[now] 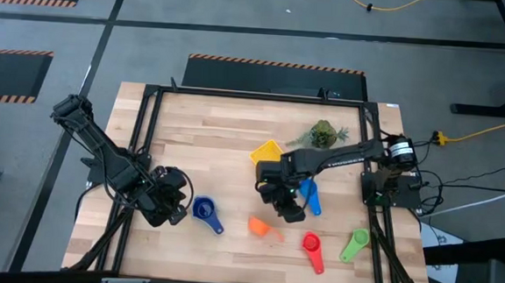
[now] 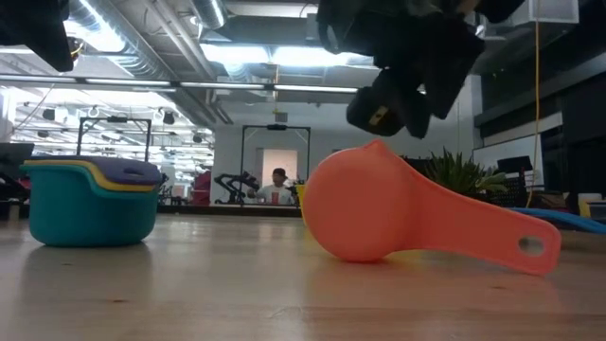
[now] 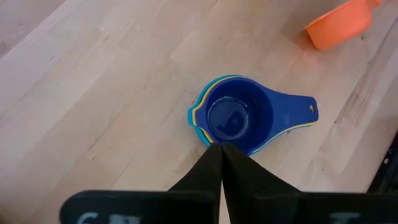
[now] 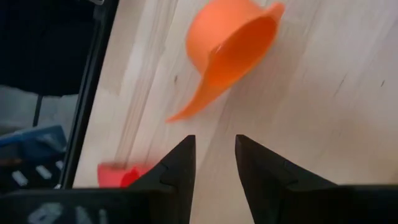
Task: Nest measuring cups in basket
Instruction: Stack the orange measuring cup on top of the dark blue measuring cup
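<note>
A nested stack of cups (image 1: 204, 211), dark blue on top of yellow and teal ones (image 2: 90, 204), stands upright on the table. My left gripper (image 3: 221, 149) hangs shut just left of and above it, touching nothing. The orange cup (image 4: 230, 43) lies tipped on its side, its bowl and handle end (image 2: 530, 248) on the wood. My right gripper (image 4: 214, 149) hovers open above it (image 2: 388, 114), nothing between its fingers. A blue cup (image 1: 312, 198) lies beside the right gripper. Red (image 1: 313, 247) and green (image 1: 354, 244) cups lie near the front right. The yellow basket (image 1: 267, 151) sits mid-table.
A green plant sprig (image 1: 323, 133) lies behind the basket at the far right. A black frame (image 1: 150, 96) borders the tabletop. Bare wood stretches across the far left (image 1: 200, 138) and along the near edge (image 1: 227, 263).
</note>
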You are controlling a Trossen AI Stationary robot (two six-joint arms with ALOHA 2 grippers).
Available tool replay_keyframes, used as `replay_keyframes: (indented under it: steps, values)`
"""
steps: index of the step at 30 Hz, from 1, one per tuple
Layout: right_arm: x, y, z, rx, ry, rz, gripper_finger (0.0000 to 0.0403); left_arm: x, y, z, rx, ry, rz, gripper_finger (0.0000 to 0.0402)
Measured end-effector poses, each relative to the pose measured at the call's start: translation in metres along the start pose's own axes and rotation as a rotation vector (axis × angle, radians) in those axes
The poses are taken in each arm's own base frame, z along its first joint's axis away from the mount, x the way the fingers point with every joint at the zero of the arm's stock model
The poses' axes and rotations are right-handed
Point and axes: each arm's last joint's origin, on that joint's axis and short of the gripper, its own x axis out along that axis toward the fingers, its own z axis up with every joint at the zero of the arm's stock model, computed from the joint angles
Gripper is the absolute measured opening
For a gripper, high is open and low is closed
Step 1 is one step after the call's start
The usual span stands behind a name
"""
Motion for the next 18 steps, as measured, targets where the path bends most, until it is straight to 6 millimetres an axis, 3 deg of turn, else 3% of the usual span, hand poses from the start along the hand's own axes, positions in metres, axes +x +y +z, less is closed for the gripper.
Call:
replay_keyframes:
  steps: [18]
  values:
    - [0.032,0.004,-0.002,-0.033,-0.116,0.004,0.0118,0.000,0.000,0.000,-0.001,-0.002,-0.001,0.0008]
